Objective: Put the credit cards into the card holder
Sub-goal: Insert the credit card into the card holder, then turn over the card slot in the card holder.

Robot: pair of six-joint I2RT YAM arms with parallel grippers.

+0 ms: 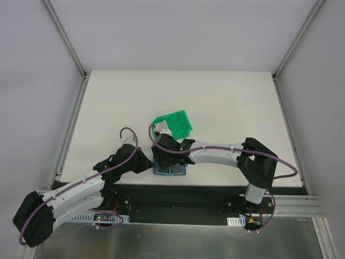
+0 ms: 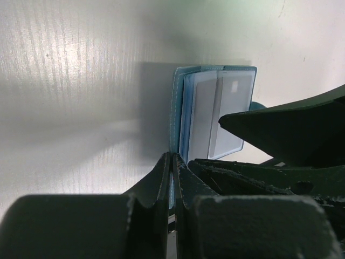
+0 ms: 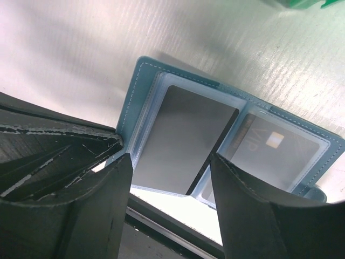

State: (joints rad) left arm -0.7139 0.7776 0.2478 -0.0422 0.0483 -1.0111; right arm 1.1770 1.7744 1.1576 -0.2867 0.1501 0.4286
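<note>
The teal-blue card holder (image 1: 170, 170) lies open near the table's front edge. My left gripper (image 2: 173, 162) is shut on its left cover edge; it shows in the top view (image 1: 149, 164) too. My right gripper (image 3: 170, 181) is open and empty, its jaws spread just above the holder (image 3: 141, 81); in the top view it (image 1: 163, 155) hovers over the holder's far side. A dark card (image 3: 183, 140) sits slightly skewed in the left pocket. A second dark card with a gold chip (image 3: 275, 151) sits in the right pocket. In the left wrist view the cards (image 2: 215, 113) look pale.
The green plastic bin (image 1: 173, 124) stands just behind the holder, with something pale at its left side. The table's front edge and a black rail (image 1: 205, 191) run right below the holder. My right arm's fingers (image 2: 291, 129) crowd the left wrist view.
</note>
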